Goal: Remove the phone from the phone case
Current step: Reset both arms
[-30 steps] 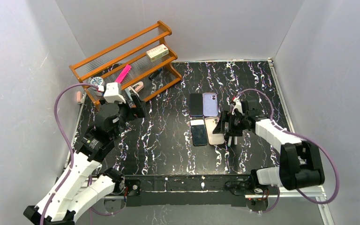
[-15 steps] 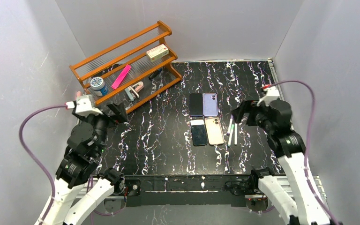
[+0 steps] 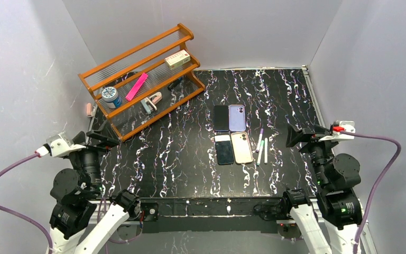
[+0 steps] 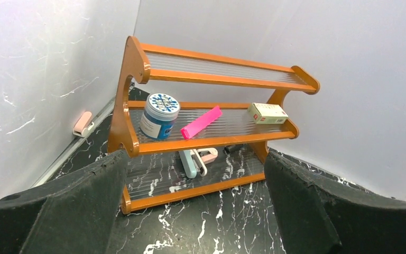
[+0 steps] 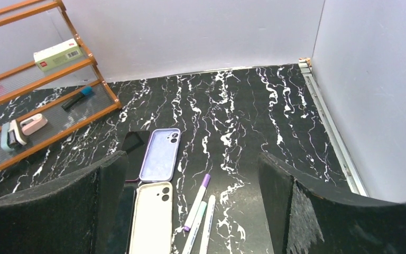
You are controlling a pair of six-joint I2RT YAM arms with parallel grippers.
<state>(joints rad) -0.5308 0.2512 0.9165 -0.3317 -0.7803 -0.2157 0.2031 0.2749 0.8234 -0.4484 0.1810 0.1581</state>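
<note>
On marbled table (image 3: pixel 180 159) lies rounded lilac case (image 3: pixel 237 117) (phone (image 3: pixel 221 117) beside).

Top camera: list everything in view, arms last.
phones: 2, dark, table centre
phone cases: 2, lilac, cream, beside phones
pens: 3, white, beside cases
rack: 1, orange, far left
jar: 1, blue-white, middle shelf
strip: 1, pink, middle shelf
box: 1, cream, middle shelf
small tools: 2, teal, pink, bottom shelf
marker: 1, black, bottom shelf
clip: 1, pink, by left wall
left gripper: 1, black, open, near left
right gripper: 1, black, open, near right
</note>
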